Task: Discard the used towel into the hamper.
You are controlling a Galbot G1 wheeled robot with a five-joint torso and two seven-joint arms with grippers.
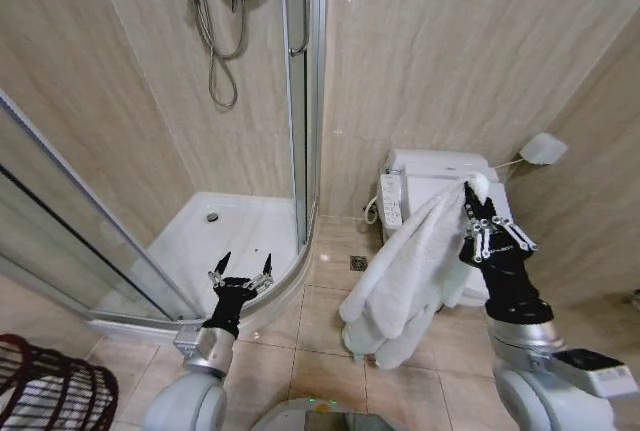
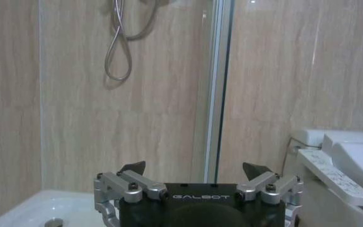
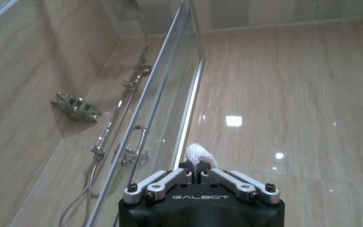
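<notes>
**Towel held up in a tiled bathroom**

Beige tiled bathroom, shower stall (image 1: 200, 221) far left. The right pincer (image 1: 478, 213) grips a white towel (image 1: 405, 276) hanging before the toilet (image 1: 430, 176). The left pincer (image 1: 240, 269) hovers wide, empty. The hamper (image 1: 50, 386) stands near left.

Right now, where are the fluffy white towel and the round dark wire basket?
Fluffy white towel (image 1: 410, 266), head view, middle of the hanging folds.
Round dark reddish-brown wire basket (image 1: 50, 391), head view, its woven side.
</notes>
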